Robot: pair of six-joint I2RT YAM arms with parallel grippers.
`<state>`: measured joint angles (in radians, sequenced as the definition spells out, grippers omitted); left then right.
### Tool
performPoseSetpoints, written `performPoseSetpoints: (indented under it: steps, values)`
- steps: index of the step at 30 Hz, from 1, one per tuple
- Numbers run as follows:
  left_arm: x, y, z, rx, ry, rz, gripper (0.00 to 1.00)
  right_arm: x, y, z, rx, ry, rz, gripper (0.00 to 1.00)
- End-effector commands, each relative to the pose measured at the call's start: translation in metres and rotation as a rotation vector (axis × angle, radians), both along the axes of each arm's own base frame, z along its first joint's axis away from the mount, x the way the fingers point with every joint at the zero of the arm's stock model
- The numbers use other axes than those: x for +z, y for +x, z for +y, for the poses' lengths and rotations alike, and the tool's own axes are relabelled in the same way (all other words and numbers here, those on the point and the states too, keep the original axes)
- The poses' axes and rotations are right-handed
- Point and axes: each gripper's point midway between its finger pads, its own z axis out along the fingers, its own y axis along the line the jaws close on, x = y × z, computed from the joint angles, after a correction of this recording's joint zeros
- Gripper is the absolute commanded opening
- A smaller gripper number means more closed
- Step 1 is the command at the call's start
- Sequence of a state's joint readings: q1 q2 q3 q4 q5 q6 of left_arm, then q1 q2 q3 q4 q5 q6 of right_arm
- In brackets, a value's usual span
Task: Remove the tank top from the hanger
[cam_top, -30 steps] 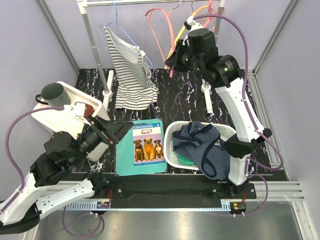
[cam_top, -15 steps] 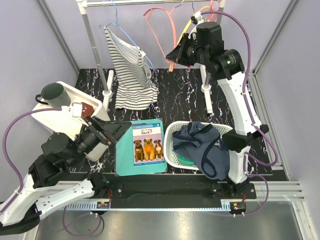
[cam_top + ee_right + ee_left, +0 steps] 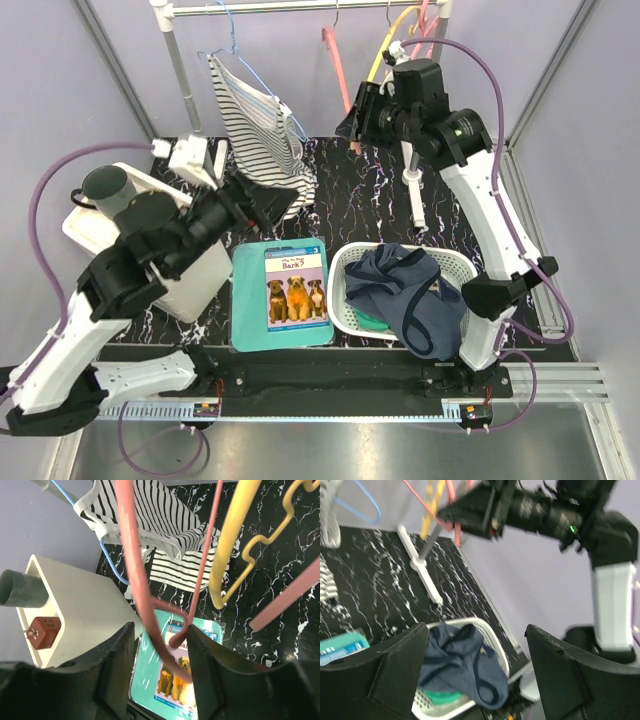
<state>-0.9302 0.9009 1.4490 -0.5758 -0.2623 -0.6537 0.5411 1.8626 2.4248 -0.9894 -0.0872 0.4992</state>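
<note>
- The right gripper is up at the clothes rail, its two fingers parted, with a pink hanger passing through the gap. The fingers do not pinch it.
- A yellow hanger hangs just beside the pink one, on the right in the wrist view.
- The left gripper has its fingers spread wide with nothing between them. In the top view it is raised over the table, close to the lower hem of the striped tank top.
- The tank top is still on the blue hanger at the left end of the rail, and its lower part drapes down toward the black marbled table.
- Further out, a white basket holds a dark blue garment.
- A book with dogs on its cover lies beside the basket.
- A white box bearing a grey cup stands at the left.
</note>
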Motion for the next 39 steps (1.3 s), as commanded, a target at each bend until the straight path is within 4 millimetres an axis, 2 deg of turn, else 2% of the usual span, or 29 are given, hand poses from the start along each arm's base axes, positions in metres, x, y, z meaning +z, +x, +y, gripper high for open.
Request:
performPoseSetpoints:
  steps: [1,2,3,4,5,6,7,9,11,12,13,14,15,16,17,18,19,20,22,23,24,26,27,29,30,33,36,37,39]
  values:
    - [0.021,0.027,-0.01,0.0,0.065,-0.05,0.82,0.041,-0.03,-0.024,-0.004,0.011,-0.116,0.58]
    - [0.024,0.039,-0.005,0.02,0.067,-0.047,0.82,0.042,-0.035,-0.026,0.004,0.01,-0.121,0.64]
    - [0.035,0.044,-0.002,0.031,0.054,-0.057,0.82,0.032,-0.036,-0.026,0.009,0.0,-0.104,0.69]
    - [0.03,0.059,-0.005,0.044,0.068,-0.037,0.82,0.042,-0.05,-0.031,0.022,0.013,-0.131,0.71]
    - [0.033,0.071,0.002,0.063,0.061,-0.032,0.82,0.044,-0.057,-0.032,0.036,0.02,-0.139,0.81]
    - [0.044,0.077,0.006,0.074,0.045,-0.047,0.82,0.029,-0.06,-0.031,0.046,0.011,-0.122,0.81]
    - [0.038,0.095,0.005,0.097,0.053,-0.02,0.81,0.042,-0.078,-0.04,0.053,0.032,-0.16,0.86]
    - [0.038,0.123,0.013,0.118,0.046,0.001,0.8,0.036,-0.099,-0.054,0.049,0.044,-0.182,0.94]
    - [0.039,0.147,0.027,0.171,0.032,0.011,0.79,0.027,-0.111,-0.064,0.038,0.042,-0.187,0.97]
    - [0.044,0.156,0.03,0.186,0.014,0.001,0.77,0.005,-0.113,-0.065,0.036,0.024,-0.16,0.97]
    - [0.037,0.177,0.036,0.214,-0.001,0.03,0.76,0.009,-0.127,-0.074,0.034,0.04,-0.186,0.97]
    - [0.042,0.186,0.036,0.214,-0.024,0.008,0.72,0.002,-0.132,-0.075,0.046,0.039,-0.18,0.97]
    - [0.036,0.201,0.035,0.228,-0.029,0.017,0.71,-0.015,-0.141,-0.079,0.054,0.037,-0.167,0.97]
    - [0.037,0.211,0.039,0.25,-0.047,0.013,0.69,-0.023,-0.147,-0.078,0.074,0.042,-0.159,0.98]
    - [0.043,0.221,0.041,0.275,-0.063,-0.018,0.67,-0.046,-0.148,-0.077,0.083,0.032,-0.132,0.98]
    - [0.037,0.235,0.04,0.289,-0.063,-0.018,0.67,-0.045,-0.158,-0.08,0.091,0.056,-0.15,0.98]
    - [0.038,0.243,0.044,0.319,-0.059,-0.035,0.67,-0.052,-0.164,-0.078,0.117,0.068,-0.142,0.98]
    - [0.043,0.251,0.043,0.331,-0.069,-0.066,0.67,-0.071,-0.166,-0.076,0.129,0.07,-0.122,0.98]
    - [0.039,0.269,0.044,0.357,-0.055,-0.085,0.67,-0.078,-0.179,-0.075,0.161,0.1,-0.119,0.98]
    - [0.04,0.277,0.048,0.395,-0.059,-0.097,0.67,-0.091,-0.181,-0.074,0.171,0.099,-0.098,0.98]
    - [0.034,0.288,0.048,0.413,-0.053,-0.088,0.66,-0.091,-0.187,-0.076,0.179,0.111,-0.102,0.98]
    - [0.038,0.298,0.05,0.442,-0.055,-0.101,0.65,-0.104,-0.196,-0.074,0.208,0.12,-0.081,0.98]
    - [0.027,0.31,0.048,0.448,-0.04,-0.084,0.64,-0.101,-0.202,-0.077,0.214,0.13,-0.1,0.98]
    - [0.028,0.319,0.049,0.464,-0.037,-0.09,0.62,-0.109,-0.207,-0.08,0.213,0.126,-0.097,0.99]
    - [0.016,0.329,0.046,0.465,-0.019,-0.074,0.61,-0.106,-0.211,-0.084,0.213,0.13,-0.12,0.98]
    - [0.004,0.345,0.052,0.494,-0.008,-0.057,0.51,-0.107,-0.214,-0.089,0.205,0.119,-0.15,1.0]
    - [-0.002,0.355,0.056,0.501,-0.008,-0.049,0.33,-0.109,-0.213,-0.092,0.206,0.095,-0.173,1.0]
    - [-0.002,0.355,0.056,0.49,-0.008,-0.049,0.21,-0.11,-0.213,-0.093,0.205,0.089,-0.172,1.0]
    - [0.003,0.353,0.058,0.485,-0.013,-0.058,0.09,-0.112,-0.212,-0.093,0.205,0.075,-0.172,1.0]
